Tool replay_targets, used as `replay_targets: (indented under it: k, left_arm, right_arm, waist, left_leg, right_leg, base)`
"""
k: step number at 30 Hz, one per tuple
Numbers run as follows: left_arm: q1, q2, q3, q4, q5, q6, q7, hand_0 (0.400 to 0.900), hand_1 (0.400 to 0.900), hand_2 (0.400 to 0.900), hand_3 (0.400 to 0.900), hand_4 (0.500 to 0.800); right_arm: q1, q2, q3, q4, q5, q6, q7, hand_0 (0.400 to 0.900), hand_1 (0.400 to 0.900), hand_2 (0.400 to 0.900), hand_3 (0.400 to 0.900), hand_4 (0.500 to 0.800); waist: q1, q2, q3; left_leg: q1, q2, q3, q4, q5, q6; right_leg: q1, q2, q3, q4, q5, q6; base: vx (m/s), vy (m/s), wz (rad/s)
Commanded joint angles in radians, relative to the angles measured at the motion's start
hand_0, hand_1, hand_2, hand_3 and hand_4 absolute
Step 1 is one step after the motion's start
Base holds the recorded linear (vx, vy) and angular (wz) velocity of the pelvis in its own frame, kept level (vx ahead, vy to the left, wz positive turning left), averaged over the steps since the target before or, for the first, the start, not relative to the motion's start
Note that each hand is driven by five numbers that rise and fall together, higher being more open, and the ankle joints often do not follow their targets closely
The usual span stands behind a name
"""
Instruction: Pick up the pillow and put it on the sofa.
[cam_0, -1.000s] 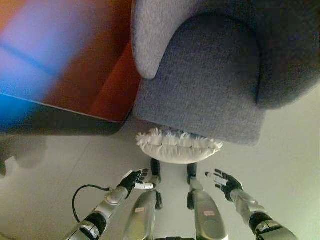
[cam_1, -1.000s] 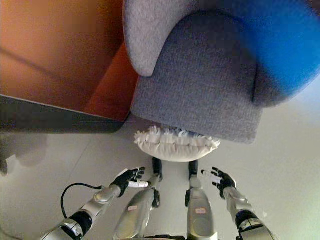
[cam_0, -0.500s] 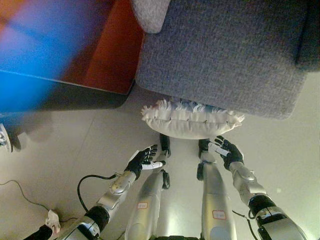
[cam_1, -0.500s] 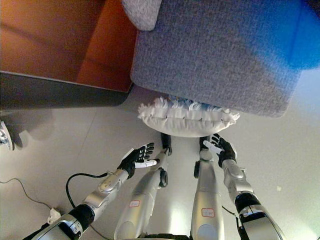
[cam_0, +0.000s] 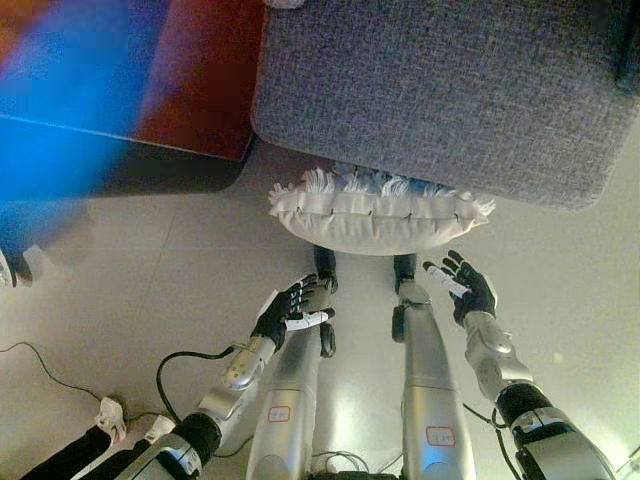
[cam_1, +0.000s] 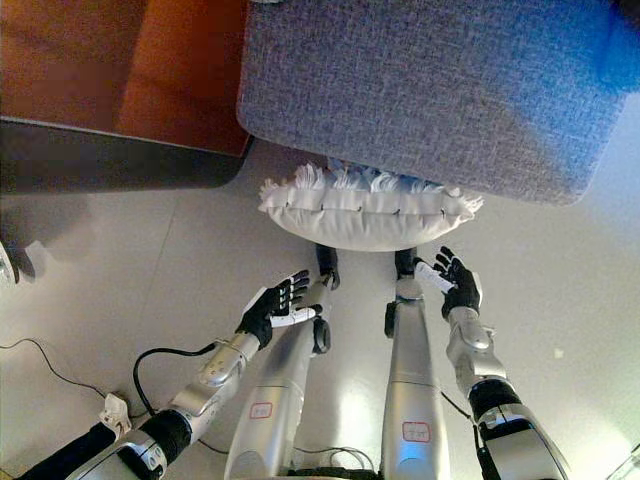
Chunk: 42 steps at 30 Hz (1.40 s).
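A cream pillow (cam_0: 375, 220) with a fringed edge lies on the pale floor, against the front of the grey sofa (cam_0: 440, 90). It also shows in the right eye view (cam_1: 365, 218). My left hand (cam_0: 290, 311) is open, palm turned inward, just below the pillow's left half and apart from it. My right hand (cam_0: 464, 287) is open, fingers spread, just below the pillow's right end and not touching it. Both hands are empty.
A reddish-brown panel (cam_0: 200, 75) and a dark ledge (cam_0: 150, 175) stand left of the sofa. A thin cable and a person's white shoes (cam_0: 108, 416) lie on the floor at lower left.
The camera has shifted, so the sofa and pillow sit a little left in view. My right hand has dropped back slightly from the pillow's right end; my left hand stays open below it.
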Motion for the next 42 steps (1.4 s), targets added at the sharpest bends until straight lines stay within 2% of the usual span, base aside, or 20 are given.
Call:
replay_targets:
  k: [1, 3, 8, 16, 18, 19, 20, 22, 23, 24, 25, 26, 29, 31, 33, 35, 36, 38, 40, 42]
  left_arm:
    - [0.083, -0.008, -0.002, -0.076, -0.048, -0.05, 0.016, 0.9, 0.9, 0.9, 0.9, 0.8]
    - [0.089, -0.011, -0.002, -0.091, -0.049, -0.037, 0.025, 0.9, 0.9, 0.9, 0.9, 0.8]
    - [0.102, -0.018, 0.006, -0.1, -0.056, -0.026, 0.032, 0.9, 0.9, 0.9, 0.9, 0.8]
    - [0.135, -0.019, 0.019, -0.094, -0.067, -0.047, -0.001, 0.9, 0.9, 0.9, 0.9, 0.8]
    - [0.14, -0.023, 0.02, -0.09, -0.068, -0.052, -0.013, 0.9, 0.9, 0.9, 0.9, 0.8]
    - [0.116, -0.004, 0.011, -0.079, -0.083, -0.034, -0.038, 0.9, 0.9, 0.9, 0.9, 0.8]
    - [0.098, 0.012, 0.004, -0.065, -0.095, -0.022, -0.06, 0.9, 0.9, 0.9, 0.9, 0.8]
    - [0.076, 0.029, -0.015, -0.034, -0.116, -0.023, -0.109, 0.9, 0.9, 0.9, 0.9, 0.8]
    - [0.07, 0.031, -0.02, -0.024, -0.121, -0.029, -0.117, 0.9, 0.9, 0.9, 0.9, 0.8]
    - [0.065, 0.041, -0.03, -0.019, -0.126, -0.035, -0.133, 0.9, 0.9, 0.9, 0.9, 0.8]
    - [0.065, 0.049, -0.046, -0.035, -0.131, -0.034, -0.126, 0.9, 0.9, 0.9, 0.9, 0.8]
    - [0.069, 0.049, -0.048, -0.037, -0.13, -0.038, -0.125, 0.9, 0.9, 0.9, 0.9, 0.8]
    - [0.103, 0.043, -0.062, -0.041, -0.127, -0.09, -0.105, 0.9, 0.9, 0.9, 0.9, 0.8]
    - [0.121, 0.036, -0.056, -0.044, -0.117, -0.101, -0.094, 0.9, 0.9, 0.9, 0.9, 0.8]
    - [0.137, 0.02, -0.043, -0.041, -0.107, -0.11, -0.089, 0.9, 0.9, 0.9, 0.9, 0.8]
    - [0.128, 0.029, -0.038, -0.044, -0.11, -0.096, -0.104, 0.9, 0.9, 0.9, 0.9, 0.8]
    - [0.123, 0.037, -0.038, -0.055, -0.114, -0.082, -0.112, 0.9, 0.9, 0.9, 0.9, 0.8]
    - [0.127, 0.055, -0.047, -0.064, -0.132, -0.092, -0.135, 0.9, 0.9, 0.9, 0.9, 0.8]
    - [0.12, 0.067, -0.054, -0.073, -0.14, -0.087, -0.146, 0.9, 0.9, 0.9, 0.9, 0.8]
    - [0.117, 0.071, -0.059, -0.066, -0.143, -0.094, -0.156, 0.9, 0.9, 0.9, 0.9, 0.8]
  right_arm:
    - [0.049, -0.028, -0.033, -0.05, 0.087, -0.117, 0.014, 0.9, 0.9, 0.9, 0.9, 0.8]
    - [0.055, -0.026, -0.039, -0.091, 0.107, -0.164, 0.053, 0.9, 0.9, 0.9, 0.9, 0.8]
    - [0.06, -0.03, -0.036, -0.209, 0.103, -0.187, 0.064, 0.9, 0.9, 0.9, 0.9, 0.8]
    - [0.015, -0.08, -0.015, -0.332, -0.031, -0.128, 0.083, 0.9, 0.9, 0.9, 0.9, 0.8]
    - [0.001, -0.089, -0.005, -0.362, -0.011, -0.082, 0.088, 0.9, 0.9, 0.9, 0.9, 0.8]
    - [-0.096, -0.172, -0.065, -0.241, 0.083, -0.076, 0.242, 0.9, 0.9, 0.9, 0.9, 0.8]
    - [-0.199, -0.239, -0.087, -0.136, 0.126, -0.018, 0.307, 0.9, 0.9, 0.9, 0.9, 0.8]
    - [-0.406, -0.34, -0.081, 0.077, 0.104, 0.081, 0.352, 0.9, 0.9, 0.9, 0.9, 0.8]
    - [-0.434, -0.356, -0.078, 0.117, 0.09, 0.046, 0.393, 0.9, 0.9, 0.9, 0.9, 0.8]
    - [-0.509, -0.4, -0.047, 0.2, 0.106, 0.055, 0.426, 0.9, 0.9, 0.9, 0.9, 0.8]
    - [-0.582, -0.422, -0.005, 0.233, 0.105, 0.08, 0.417, 0.4, 0.4, 0.4, 0.4, 0.5]
    - [-0.594, -0.425, 0.002, 0.229, 0.103, 0.088, 0.411, 0.4, 0.4, 0.4, 0.4, 0.5]
    - [-0.573, -0.4, 0.035, 0.09, 0.091, 0.115, 0.328, 0.4, 0.4, 0.4, 0.4, 0.5]
    - [-0.526, -0.38, 0.036, 0.004, 0.1, 0.143, 0.267, 0.4, 0.4, 0.4, 0.4, 0.5]
    - [-0.469, -0.354, 0.018, -0.068, 0.096, 0.13, 0.218, 0.4, 0.4, 0.4, 0.4, 0.5]
    - [-0.486, -0.388, -0.015, 0.01, 0.094, 0.092, 0.304, 0.4, 0.4, 0.4, 0.4, 0.5]
    - [-0.521, -0.411, -0.013, 0.054, 0.108, 0.099, 0.325, 0.4, 0.4, 0.4, 0.4, 0.5]
    - [-0.571, -0.441, -0.023, 0.125, 0.122, 0.133, 0.362, 0.4, 0.4, 0.4, 0.4, 0.5]
    - [-0.614, -0.477, -0.014, 0.234, 0.135, 0.11, 0.447, 0.4, 0.4, 0.4, 0.4, 0.5]
    - [-0.635, -0.478, 0.011, 0.241, 0.153, 0.117, 0.45, 0.4, 0.4, 0.4, 0.4, 0.5]
  waist:
    - [-0.006, 0.026, 0.011]
    - [-0.01, 0.024, 0.011]
    - [-0.014, 0.023, 0.011]
    - [-0.008, 0.043, 0.011]
    - [-0.006, 0.049, 0.011]
    - [0.012, 0.055, 0.011]
    - [0.026, 0.058, 0.011]
    - [0.057, 0.075, 0.011]
    - [0.062, 0.08, 0.011]
    - [0.077, 0.085, 0.011]
    - [0.085, 0.09, 0.011]
    - [0.086, 0.091, 0.011]
    - [0.08, 0.087, 0.011]
    - [0.073, 0.082, 0.011]
    - [0.065, 0.08, 0.011]
    - [0.074, 0.083, 0.011]
    - [0.078, 0.086, 0.011]
    - [0.084, 0.094, 0.011]
    - [0.091, 0.095, 0.011]
    - [0.094, 0.091, 0.011]
  left_leg:
    - [-0.017, -0.005, 0.036, 0.094, -0.114, -0.056]
    - [-0.009, -0.006, 0.04, 0.085, -0.112, -0.056]
    - [0.016, -0.012, 0.042, 0.068, -0.11, -0.057]
    - [0.057, -0.026, 0.034, 0.067, -0.115, -0.056]
    - [0.068, -0.029, 0.032, 0.064, -0.116, -0.055]
    - [0.074, -0.031, 0.022, 0.078, -0.126, -0.059]
    - [0.077, -0.032, 0.014, 0.094, -0.134, -0.062]
    - [0.085, -0.036, 0.003, 0.115, -0.141, -0.064]
    - [0.088, -0.037, 0.0, 0.116, -0.142, -0.064]
    - [0.088, -0.035, -0.005, 0.119, -0.142, -0.067]
    - [0.085, -0.034, -0.005, 0.123, -0.139, -0.066]
    - [0.085, -0.033, -0.005, 0.121, -0.138, -0.066]
    - [0.095, -0.029, 0.002, 0.089, -0.128, -0.069]
    - [0.096, -0.028, 0.006, 0.079, -0.126, -0.071]
    - [0.097, -0.027, 0.012, 0.073, -0.126, -0.073]
    - [0.096, -0.026, 0.01, 0.085, -0.135, -0.076]
    - [0.096, -0.026, 0.011, 0.096, -0.138, -0.075]
    - [0.107, -0.028, 0.009, 0.107, -0.146, -0.074]
    - [0.112, -0.028, 0.006, 0.121, -0.15, -0.073]
    - [0.11, -0.027, 0.008, 0.127, -0.152, -0.068]
  right_leg:
    - [0.035, 0.065, -0.039, -0.025, -0.024, -0.007]
    - [0.041, 0.067, -0.038, -0.034, -0.02, -0.005]
    - [0.059, 0.063, -0.041, -0.047, -0.013, 0.0]
    - [0.088, 0.053, -0.04, -0.048, -0.018, -0.003]
    - [0.097, 0.05, -0.04, -0.051, -0.021, -0.004]
    - [0.106, 0.049, -0.045, -0.041, -0.033, -0.005]
    - [0.111, 0.04, -0.052, -0.03, -0.038, -0.003]
    - [0.116, 0.022, -0.071, 0.003, -0.049, -0.004]
    - [0.118, 0.022, -0.074, 0.006, -0.053, -0.005]
    - [0.118, 0.015, -0.081, 0.01, -0.054, -0.003]
    - [0.112, 0.008, -0.084, 0.022, -0.051, -0.002]
    - [0.111, 0.007, -0.086, 0.023, -0.052, -0.002]
    - [0.119, 0.011, -0.093, 0.001, -0.052, -0.005]
    - [0.118, 0.016, -0.089, -0.006, -0.053, -0.007]
    - [0.119, 0.02, -0.084, -0.014, -0.055, -0.01]
    - [0.123, 0.019, -0.085, -0.013, -0.062, -0.009]
    - [0.123, 0.011, -0.089, -0.003, -0.062, -0.009]
    - [0.132, 0.007, -0.093, 0.013, -0.073, -0.013]
    - [0.135, 0.0, -0.098, 0.023, -0.07, -0.012]
    - [0.134, -0.001, -0.101, 0.026, -0.069, -0.013]
  base:
    - [0.01, 0.055, -0.1]
    - [0.02, 0.077, -0.11]
    - [0.02, 0.067, -0.06]
    - [0.02, 0.041, 0.07]
    - [0.02, 0.003, 0.15]
    - [0.04, -0.099, 0.27]
    - [0.05, -0.137, 0.31]
    - [0.06, -0.096, 0.25]
    - [0.03, -0.065, 0.22]
    - [-0.01, -0.053, 0.15]
    - [-0.01, -0.045, 0.11]
    - [-0.02, -0.011, 0.05]
    - [0.0, 0.0, 0.0]
    - [-0.01, 0.025, -0.04]
    - [0.01, 0.018, -0.03]
    - [0.01, -0.018, 0.03]
    - [0.05, -0.014, 0.03]
    - [0.05, -0.003, 0.03]
    - [0.0, 0.0, 0.0]
    - [0.01, -0.024, -0.04]
